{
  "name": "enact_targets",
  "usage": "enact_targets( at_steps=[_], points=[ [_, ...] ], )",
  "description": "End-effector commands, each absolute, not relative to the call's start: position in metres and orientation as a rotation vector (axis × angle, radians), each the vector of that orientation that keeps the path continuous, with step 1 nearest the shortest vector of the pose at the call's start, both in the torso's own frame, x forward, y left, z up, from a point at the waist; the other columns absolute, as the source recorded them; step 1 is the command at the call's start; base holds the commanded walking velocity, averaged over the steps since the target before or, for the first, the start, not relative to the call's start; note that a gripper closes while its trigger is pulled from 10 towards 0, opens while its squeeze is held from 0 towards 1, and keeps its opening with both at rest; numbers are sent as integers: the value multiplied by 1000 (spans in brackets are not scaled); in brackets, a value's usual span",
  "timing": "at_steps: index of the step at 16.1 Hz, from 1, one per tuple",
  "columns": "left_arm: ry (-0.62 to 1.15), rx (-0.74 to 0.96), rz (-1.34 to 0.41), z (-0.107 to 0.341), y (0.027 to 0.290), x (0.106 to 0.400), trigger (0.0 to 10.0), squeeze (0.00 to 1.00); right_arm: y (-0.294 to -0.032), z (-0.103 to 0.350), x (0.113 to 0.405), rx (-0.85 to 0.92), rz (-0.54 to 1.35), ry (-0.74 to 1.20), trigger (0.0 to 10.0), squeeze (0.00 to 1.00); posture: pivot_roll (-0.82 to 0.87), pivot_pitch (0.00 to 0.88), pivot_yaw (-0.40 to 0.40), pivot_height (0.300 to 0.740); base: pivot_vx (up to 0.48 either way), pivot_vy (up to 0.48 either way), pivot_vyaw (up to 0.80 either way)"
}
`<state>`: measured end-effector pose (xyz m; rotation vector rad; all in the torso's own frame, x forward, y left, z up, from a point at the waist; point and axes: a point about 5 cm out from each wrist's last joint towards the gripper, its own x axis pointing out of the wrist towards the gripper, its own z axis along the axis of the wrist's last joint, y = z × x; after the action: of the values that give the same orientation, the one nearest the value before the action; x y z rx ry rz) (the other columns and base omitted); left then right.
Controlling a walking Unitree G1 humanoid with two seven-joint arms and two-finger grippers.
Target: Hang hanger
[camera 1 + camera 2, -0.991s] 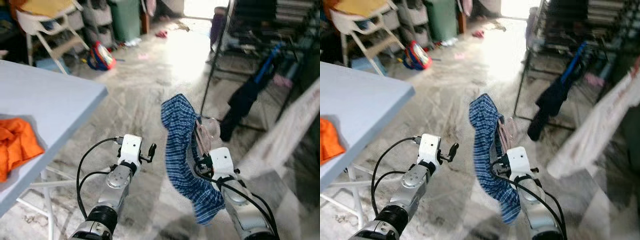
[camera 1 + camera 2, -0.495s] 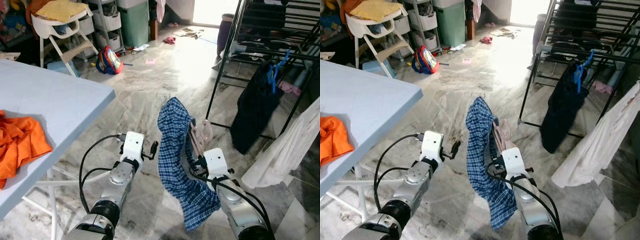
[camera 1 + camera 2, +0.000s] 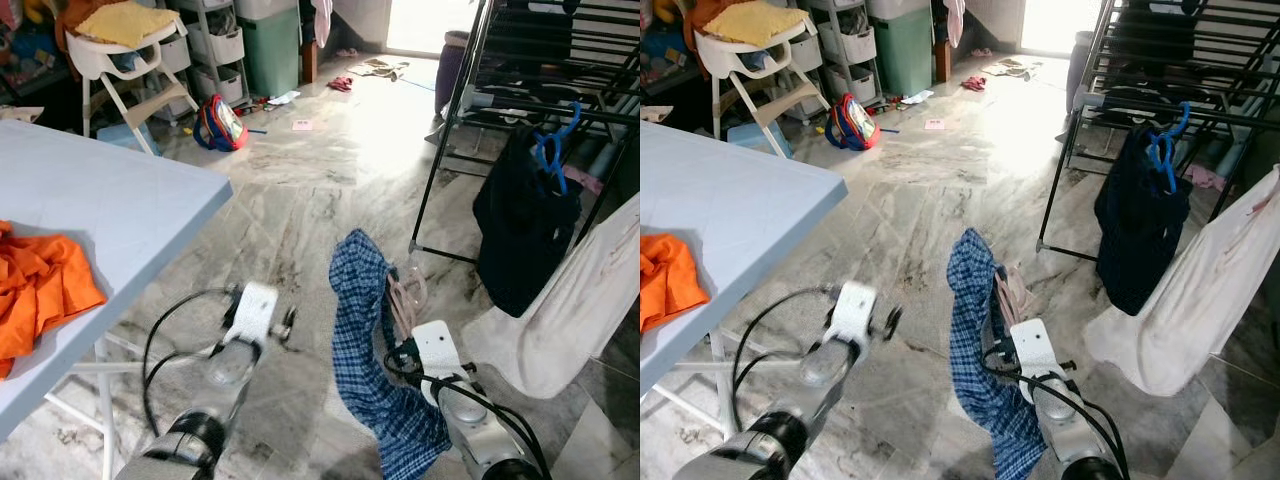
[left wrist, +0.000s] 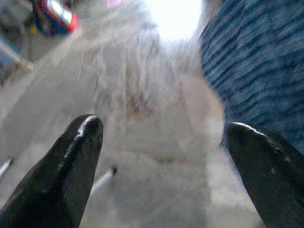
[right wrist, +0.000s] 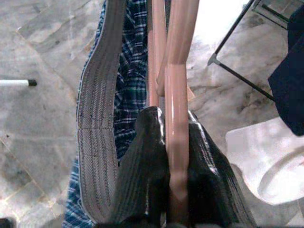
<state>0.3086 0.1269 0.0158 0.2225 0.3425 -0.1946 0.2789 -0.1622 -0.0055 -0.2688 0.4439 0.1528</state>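
An orange cloth (image 3: pixel 40 290) lay at about 9 o'clock on the pale blue table (image 3: pixel 110 200), and a white high chair (image 3: pixel 120 60) with a yellow cloth on it stood at 11 o'clock beside a red and blue backpack (image 3: pixel 222 122) on the marble floor (image 3: pixel 300 200). At 7 o'clock the left gripper (image 3: pixel 283 325) hung blurred above the floor; its wrist view showed the two black fingers (image 4: pixel 71 166) spread wide apart with nothing between them.

Just right of centre, the right gripper (image 5: pixel 166 156) was pressed together on the stem of a pinkish plastic hanger (image 3: pixel 405 295), which stood upright from it. Blue plaid shorts (image 3: pixel 375 350) draped over the hanger, hanging down past the wrist, with the grey waistband (image 5: pixel 95 133) running alongside the fingers.

At 1 to 2 o'clock stood a black drying rack (image 3: pixel 520 90). A dark garment (image 3: pixel 525 225) hung from it on a blue hanger (image 3: pixel 552 150), and a white garment (image 3: pixel 590 290) hung at 3 o'clock.
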Motion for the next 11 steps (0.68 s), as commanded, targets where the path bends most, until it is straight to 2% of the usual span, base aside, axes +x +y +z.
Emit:
enact_targets(
  at_steps=[1,2,4,8,11],
  points=[
    [447,248,-171,-3,139,294,10000,0,-165,-12,274,-256,133,468,10000,0,25,0,20,740,0,0,0],
    [543,300,-159,-22,150,276,10000,0,-175,-32,256,-196,76,577,10000,0,32,0,18,740,0,0,0],
    [651,300,-151,-39,158,257,10000,0,-191,-51,231,-79,-42,705,10000,0,46,0,15,740,0,0,0],
    [783,353,-133,-59,176,229,10000,0,-205,-72,197,-197,-27,864,10000,0,62,0,12,740,0,0,0],
    [815,362,-119,-62,182,224,10000,0,-212,-76,189,-213,-37,913,10000,0,66,0,15,740,0,0,0]
  ],
)
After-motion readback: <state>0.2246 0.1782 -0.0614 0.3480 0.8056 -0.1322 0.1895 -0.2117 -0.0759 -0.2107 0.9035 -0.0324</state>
